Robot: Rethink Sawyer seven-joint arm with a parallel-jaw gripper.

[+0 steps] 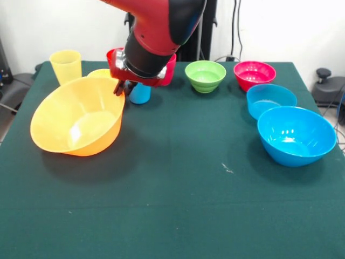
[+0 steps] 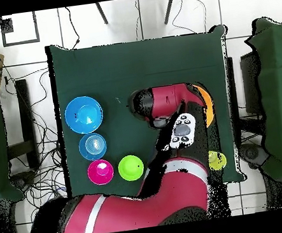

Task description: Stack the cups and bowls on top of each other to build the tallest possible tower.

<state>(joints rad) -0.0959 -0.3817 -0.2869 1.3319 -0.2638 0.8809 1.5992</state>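
Hovering fingers at large orange bowl rim, grip unclear, light blue cup just behind

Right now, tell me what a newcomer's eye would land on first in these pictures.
First, the red and black arm coming down over the table's left side in the front view, its pincer at the tilted large orange bowl's far rim. Next, the bright bowls lined along the right edge: large blue bowl nearest, then small blue bowl, magenta bowl, with the green bowl beside it.
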